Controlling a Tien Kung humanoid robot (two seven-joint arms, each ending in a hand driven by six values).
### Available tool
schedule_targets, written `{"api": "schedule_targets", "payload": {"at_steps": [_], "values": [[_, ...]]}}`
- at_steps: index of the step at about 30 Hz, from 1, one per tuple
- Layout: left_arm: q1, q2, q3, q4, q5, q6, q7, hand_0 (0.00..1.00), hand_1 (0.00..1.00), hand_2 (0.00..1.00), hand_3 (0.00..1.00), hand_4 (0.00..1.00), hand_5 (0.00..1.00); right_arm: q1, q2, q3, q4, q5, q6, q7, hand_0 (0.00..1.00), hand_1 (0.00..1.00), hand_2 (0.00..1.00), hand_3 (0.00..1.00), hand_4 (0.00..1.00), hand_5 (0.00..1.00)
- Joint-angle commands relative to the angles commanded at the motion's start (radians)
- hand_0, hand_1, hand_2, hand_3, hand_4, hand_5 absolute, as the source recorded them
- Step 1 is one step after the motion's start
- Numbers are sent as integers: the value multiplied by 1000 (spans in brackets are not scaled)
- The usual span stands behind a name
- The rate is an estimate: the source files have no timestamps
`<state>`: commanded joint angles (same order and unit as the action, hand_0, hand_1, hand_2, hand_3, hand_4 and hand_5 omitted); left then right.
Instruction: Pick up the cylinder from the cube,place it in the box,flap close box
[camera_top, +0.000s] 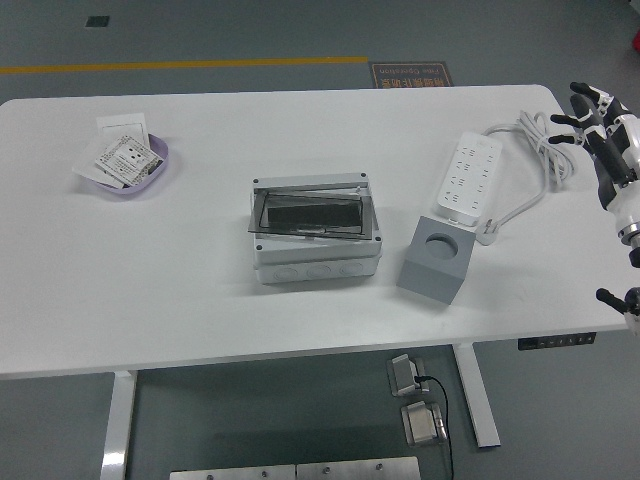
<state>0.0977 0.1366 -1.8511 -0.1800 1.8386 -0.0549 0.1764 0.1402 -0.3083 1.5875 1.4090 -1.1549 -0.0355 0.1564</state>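
Cylinder cannot be found in the head view: the grey cube (435, 257) shows only a round hole in its top face, and whether something sits down inside that hole cannot be told. This cube is the landmark for all other places. It stands on the white table (200, 290), close to the near edge and on the right part of it.

Just to the left of the cube stands the grey box (315, 230). Its dark, see-through flap (310, 215) lies over the opening at a small angle, and what is inside the box cannot be made out.

Just behind the cube, almost touching its far corner, lies a white power strip (467, 178). Its white cable (540, 150) goes away to the right and makes a coil farther back.

Far to the left of the cube, and farther back, sits a purple bowl (160, 165) with white cards (122, 155) in it.

To the right of the cube, past the table's right edge, the right hand (598, 118) is in the air. The fingers (560, 118) are spread, point toward the table and hold nothing. It is well apart from the cube and from the box. Lower at the right border, nearer than the cube, a small dark part of the robot (612, 298) comes into view.
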Motion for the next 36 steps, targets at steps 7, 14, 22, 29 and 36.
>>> {"api": "schedule_targets", "payload": {"at_steps": [7,14,22,29,36], "values": [[-3,3,1,0,-1,-1,4,588,649,594,604,706,367,3,6,-6,-5,-1,1,0,600,708,982,866,984,984],[-8,12,10,0,-13,0,3,588,650,594,604,706,365,8,2,-10,-5,0,2,0,599,709,983,870,986,990],[-8,13,34,0,-42,-5,7,589,649,594,604,706,367,12,2,-14,-4,2,5,2,607,710,983,873,983,998],[-4,15,31,0,-43,-5,9,606,681,649,608,706,367,18,-4,-23,-5,1,21,-3,634,725,982,910,982,998],[-4,14,29,0,-40,-4,9,608,679,666,609,706,368,19,-9,-28,-5,-2,24,3,741,765,974,953,983,998]]}}
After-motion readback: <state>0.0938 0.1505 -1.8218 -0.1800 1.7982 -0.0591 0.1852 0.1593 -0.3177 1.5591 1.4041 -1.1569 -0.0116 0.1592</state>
